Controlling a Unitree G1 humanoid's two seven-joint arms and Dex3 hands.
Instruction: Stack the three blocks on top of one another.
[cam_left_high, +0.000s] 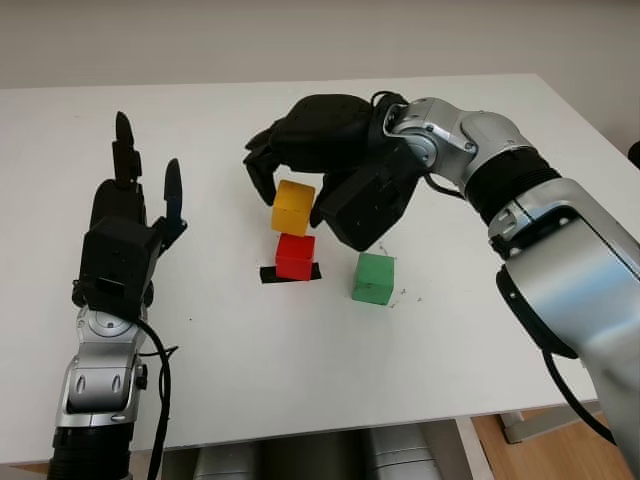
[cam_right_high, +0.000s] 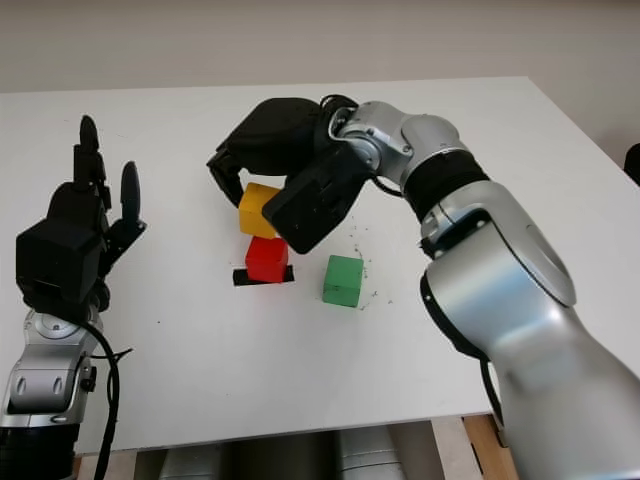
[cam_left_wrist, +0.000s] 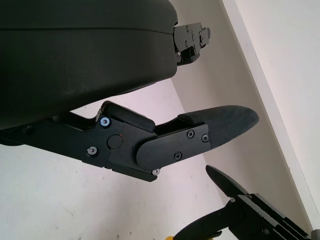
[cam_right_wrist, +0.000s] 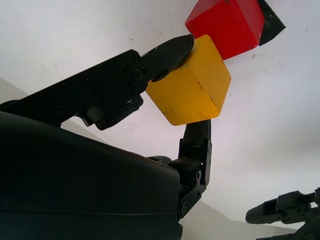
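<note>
Right wrist view: right hand (cam_right_wrist: 192, 85) pinches yellow block (cam_right_wrist: 192, 90).

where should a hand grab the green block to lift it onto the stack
Take the green block from above, fingers on two opposite side faces. It sits flat on the table, apart from the red block, so its sides look free. The right hand, holding the yellow block, is nearest; the left hand is open, farther off.
</note>
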